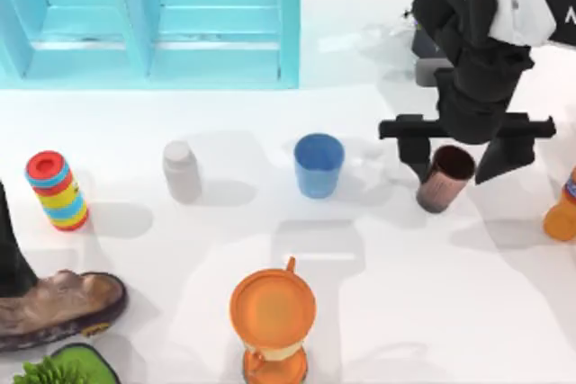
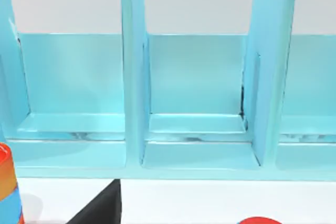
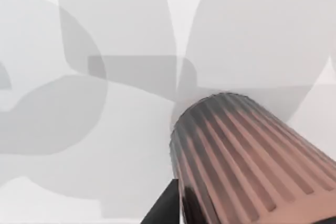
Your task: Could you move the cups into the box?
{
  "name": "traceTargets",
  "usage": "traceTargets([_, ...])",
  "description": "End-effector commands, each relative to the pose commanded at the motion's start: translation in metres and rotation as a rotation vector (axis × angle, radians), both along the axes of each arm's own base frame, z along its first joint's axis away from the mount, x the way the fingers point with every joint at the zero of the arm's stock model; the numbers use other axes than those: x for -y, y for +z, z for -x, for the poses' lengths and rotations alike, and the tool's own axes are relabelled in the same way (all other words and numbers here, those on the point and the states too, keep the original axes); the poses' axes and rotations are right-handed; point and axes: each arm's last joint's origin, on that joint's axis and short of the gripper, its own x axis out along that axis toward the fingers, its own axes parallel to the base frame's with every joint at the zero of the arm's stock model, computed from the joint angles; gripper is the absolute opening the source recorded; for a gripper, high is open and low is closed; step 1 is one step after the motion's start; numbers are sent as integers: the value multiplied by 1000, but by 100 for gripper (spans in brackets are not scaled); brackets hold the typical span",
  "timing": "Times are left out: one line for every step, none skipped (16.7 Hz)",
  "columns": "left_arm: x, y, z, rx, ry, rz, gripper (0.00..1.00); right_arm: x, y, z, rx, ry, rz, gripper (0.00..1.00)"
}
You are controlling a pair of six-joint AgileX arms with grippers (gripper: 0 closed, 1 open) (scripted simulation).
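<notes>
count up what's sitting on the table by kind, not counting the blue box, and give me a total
Cups: 2, blue cup, brownish-pink cup
Bottles: 2, white bottle, orange bottle
Striped stack: 1
Orange hourglass item: 1
Shoe: 1
Green plant: 1
Total: 8

Blue cup (image 1: 319, 165) upright mid-table; ribbed brownish-pink cup (image 1: 445, 179) tilted, right of it; turquoise box (image 1: 148, 20) behind.

I count two cups, blue (image 1: 319, 165) and pink (image 1: 445, 179), one box (image 1: 148, 20), two bottles (image 1: 182, 171), one hourglass (image 1: 272, 323).
</notes>
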Motion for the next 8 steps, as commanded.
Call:
traceTargets([0,0,0,0,0,0,100,0,0,0,0,0,0,40])
traceTargets([0,0,0,0,0,0,100,0,0,0,0,0,0,32])
traceTargets([0,0,0,0,0,0,100,0,0,0,0,0,0,25])
traceTargets([0,0,0,0,0,0,100,0,0,0,0,0,0,17])
traceTargets([0,0,0,0,0,0,100,0,0,0,0,0,0,10])
traceTargets([0,0,0,0,0,0,100,0,0,0,0,0,0,2])
traceTargets([0,0,0,0,0,0,100,0,0,0,0,0,0,0])
traceTargets([0,0,0,0,0,0,100,0,0,0,0,0,0,0])
